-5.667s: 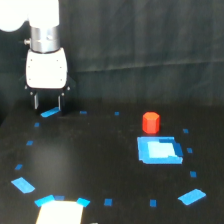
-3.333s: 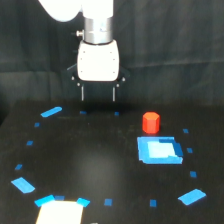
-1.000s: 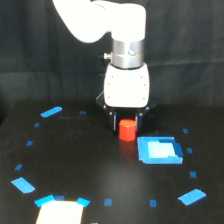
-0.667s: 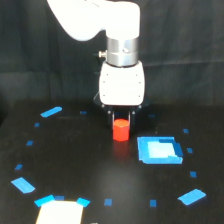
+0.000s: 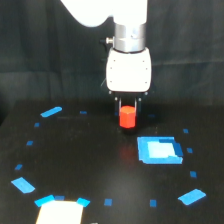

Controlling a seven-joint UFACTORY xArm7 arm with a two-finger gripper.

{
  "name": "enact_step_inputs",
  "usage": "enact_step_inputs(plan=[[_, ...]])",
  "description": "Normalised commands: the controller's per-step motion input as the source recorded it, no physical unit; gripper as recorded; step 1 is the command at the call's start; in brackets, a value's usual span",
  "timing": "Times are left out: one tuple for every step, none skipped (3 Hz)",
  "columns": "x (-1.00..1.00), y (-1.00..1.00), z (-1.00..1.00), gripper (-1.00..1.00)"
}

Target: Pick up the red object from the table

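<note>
A robotics lab test cell. Black curtain hangs behind. Blue tape marks dot the black counter.

The scene is dimly lit against a black backdrop, and the whole picture is rendered soft and slightly blurred. The white arm is lit brightly, almost overexposed at the top. Glare is seen on the pale patch at the bottom edge. The table is dark but dotted with blue marks; a shadow can be made out under the red block.
</note>
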Motion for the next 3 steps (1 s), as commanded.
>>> enact_step_inputs(plan=[[0.28, 0.84, 1.0, -1.0], [0.43, 0.76, 1.0, -0.71], [-0.23, -0.37, 1.0, -1.0]])
